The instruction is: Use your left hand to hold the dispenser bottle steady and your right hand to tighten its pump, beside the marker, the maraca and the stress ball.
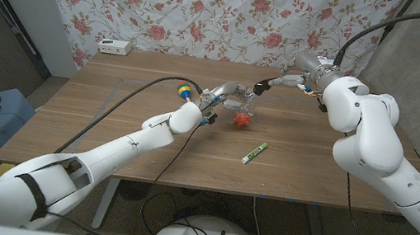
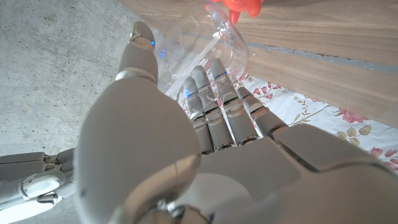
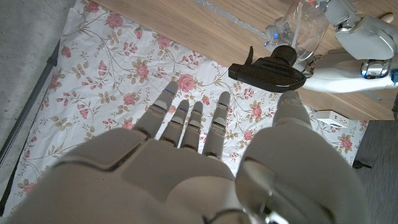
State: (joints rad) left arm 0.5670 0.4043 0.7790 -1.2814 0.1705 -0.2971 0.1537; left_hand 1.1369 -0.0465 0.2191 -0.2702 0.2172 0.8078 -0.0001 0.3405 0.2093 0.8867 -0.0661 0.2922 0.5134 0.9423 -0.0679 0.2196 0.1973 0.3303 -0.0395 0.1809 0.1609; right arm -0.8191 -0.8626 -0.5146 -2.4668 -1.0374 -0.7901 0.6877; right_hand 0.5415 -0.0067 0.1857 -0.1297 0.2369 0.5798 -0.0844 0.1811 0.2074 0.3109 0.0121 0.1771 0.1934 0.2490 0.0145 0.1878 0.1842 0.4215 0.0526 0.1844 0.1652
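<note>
My left hand (image 1: 216, 102) is wrapped around the clear dispenser bottle (image 2: 208, 53): in the left wrist view my fingers (image 2: 214, 93) curl over its transparent side with the thumb on the opposite side, so the bottle is clamped between them. In the head view I hold it above the middle of the table (image 1: 109, 119), nearer the far edge than the near one, tipped over toward my right hand. My right hand (image 3: 205, 155) is spread, fingers (image 3: 186, 118) apart and reaching out, holding nothing; the thumb tip sits just beside the black pump (image 3: 268, 67), and I cannot tell whether it touches. The pump sits on the bottle's neck, its nozzle pointing sideways. In the head view my right hand reaches in from the far right of the table toward the bottle's top. Just beside the bottle, on its near side, the red spiky stress ball (image 1: 241, 120) lies on the wood; its red also shows beyond the bottle in the left wrist view. The green and white marker (image 1: 254, 152) lies nearer the near edge, to the right of the ball and apart from it. The maraca (image 1: 185, 90), its head striped yellow, green and blue, sits just behind my left wrist. A white power strip (image 1: 115, 47) rests at the far left corner, against the flowered cloth (image 1: 209, 9).
</note>
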